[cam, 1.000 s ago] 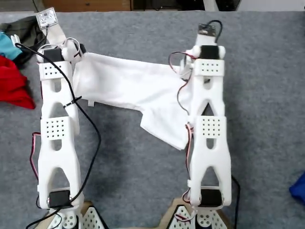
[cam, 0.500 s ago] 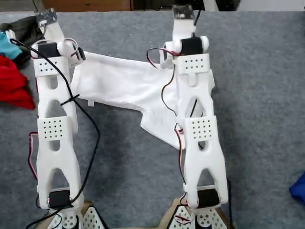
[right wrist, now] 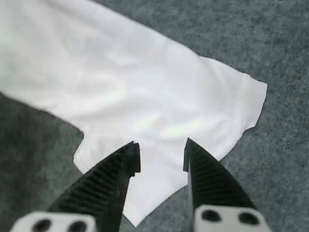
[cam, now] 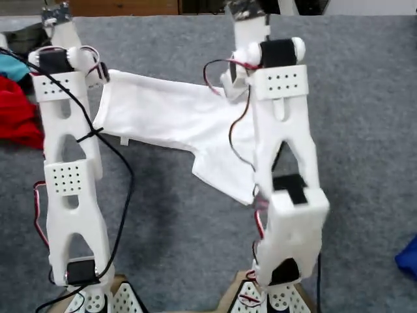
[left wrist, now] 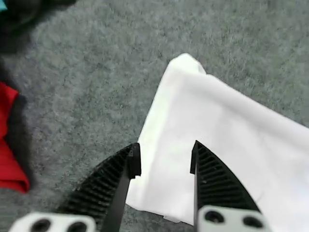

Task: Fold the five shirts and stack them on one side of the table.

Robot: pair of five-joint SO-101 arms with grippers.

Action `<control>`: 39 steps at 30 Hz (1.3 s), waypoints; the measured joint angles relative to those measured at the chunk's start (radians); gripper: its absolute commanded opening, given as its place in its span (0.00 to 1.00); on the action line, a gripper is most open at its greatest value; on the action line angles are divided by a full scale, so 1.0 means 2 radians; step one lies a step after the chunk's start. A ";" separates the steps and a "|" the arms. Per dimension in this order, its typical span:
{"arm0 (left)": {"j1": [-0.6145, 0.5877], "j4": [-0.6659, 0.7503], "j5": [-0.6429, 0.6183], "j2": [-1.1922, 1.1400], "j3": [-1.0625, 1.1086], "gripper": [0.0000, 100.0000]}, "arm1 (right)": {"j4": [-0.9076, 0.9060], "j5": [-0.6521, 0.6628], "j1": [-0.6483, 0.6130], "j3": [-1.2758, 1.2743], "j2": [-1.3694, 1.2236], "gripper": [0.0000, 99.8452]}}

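Hovering with jaws apart, the left claw [left wrist: 164, 159] and right claw [right wrist: 161, 154] sit over opposite ends of the sideways-lying white shirt [cam: 166, 117]

- Your white shirt [cam: 163, 114]: thin smooth cloth, matt, softly creased.
- Your table [cam: 365, 98]: grey felt-like cover, rough and fuzzy.
- Your left gripper [left wrist: 163, 157] and right gripper [right wrist: 161, 154]: black ribbed matt plastic.
- Red shirt [cam: 16, 117]: soft matt cloth.
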State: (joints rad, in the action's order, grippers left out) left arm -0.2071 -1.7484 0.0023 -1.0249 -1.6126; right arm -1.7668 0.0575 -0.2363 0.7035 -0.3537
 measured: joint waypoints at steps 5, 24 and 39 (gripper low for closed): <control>0.000 0.000 0.000 0.049 0.024 0.18 | 0.000 0.097 -0.028 -0.168 0.119 0.18; 0.023 0.000 0.015 0.512 0.598 0.18 | 0.117 0.221 -0.108 -0.625 0.435 0.18; 0.033 0.038 0.075 0.914 0.948 0.18 | 0.244 0.296 -0.124 -0.707 0.399 0.18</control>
State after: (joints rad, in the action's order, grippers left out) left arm -0.1412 -1.6732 0.1527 0.8040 0.2839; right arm -1.2789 0.6498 -0.4849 -0.7096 0.4442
